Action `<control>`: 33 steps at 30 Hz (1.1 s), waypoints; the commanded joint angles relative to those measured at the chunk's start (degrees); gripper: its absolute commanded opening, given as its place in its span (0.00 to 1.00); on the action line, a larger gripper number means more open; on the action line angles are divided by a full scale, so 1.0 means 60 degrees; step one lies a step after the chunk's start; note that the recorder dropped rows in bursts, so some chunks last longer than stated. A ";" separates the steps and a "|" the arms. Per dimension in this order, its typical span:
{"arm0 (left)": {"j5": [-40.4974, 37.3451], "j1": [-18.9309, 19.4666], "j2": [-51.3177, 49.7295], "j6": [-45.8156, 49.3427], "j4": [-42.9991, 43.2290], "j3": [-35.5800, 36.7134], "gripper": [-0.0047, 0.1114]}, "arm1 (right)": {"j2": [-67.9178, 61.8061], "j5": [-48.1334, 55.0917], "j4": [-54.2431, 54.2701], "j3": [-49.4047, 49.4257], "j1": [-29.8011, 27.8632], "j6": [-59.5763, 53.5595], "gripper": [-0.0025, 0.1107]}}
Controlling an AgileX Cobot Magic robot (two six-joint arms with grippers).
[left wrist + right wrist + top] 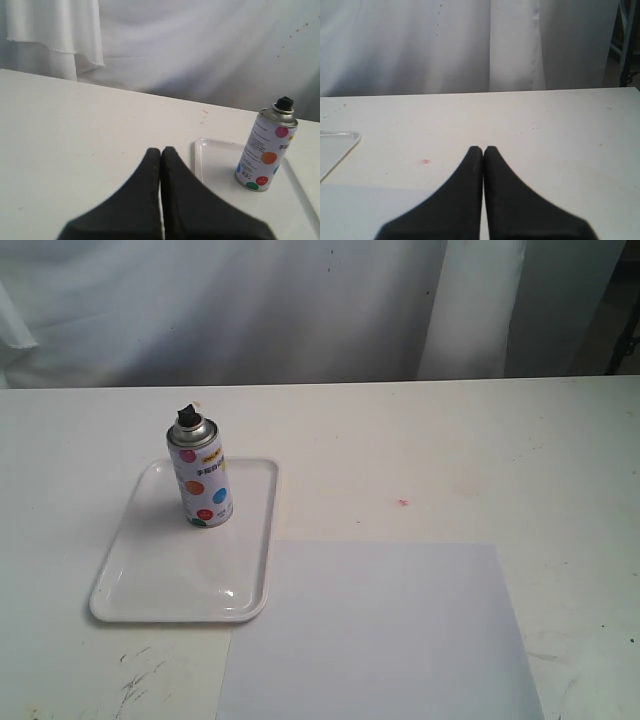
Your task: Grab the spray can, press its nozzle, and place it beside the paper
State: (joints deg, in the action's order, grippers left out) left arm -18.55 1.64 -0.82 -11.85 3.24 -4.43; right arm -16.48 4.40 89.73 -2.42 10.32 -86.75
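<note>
Glossy white plastic tray (120, 585), matte paper (380, 630), silver metal-shouldered spray can (200, 480), black plastic nozzle (186, 415)

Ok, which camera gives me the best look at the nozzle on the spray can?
The left wrist view: the nozzle is largest and clearest there, atop the spray can. The exterior view shows it too, but smaller and from farther off. The right wrist view misses it entirely.

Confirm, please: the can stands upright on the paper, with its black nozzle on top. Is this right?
Not quite. The can stands upright on the tray, not on the paper, as the exterior view shows. The black nozzle is on top, as you say.
</note>
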 commanded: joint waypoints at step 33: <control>-0.0324 0.0027 0.0137 0.1065 -0.0403 0.0738 0.04 | 0.0015 0.0000 -0.0045 0.0014 -0.0050 0.0022 0.02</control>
State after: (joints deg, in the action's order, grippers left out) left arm -20.64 1.64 -0.20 -5.81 1.48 -0.27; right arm -16.48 4.40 89.73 -2.42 10.32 -86.75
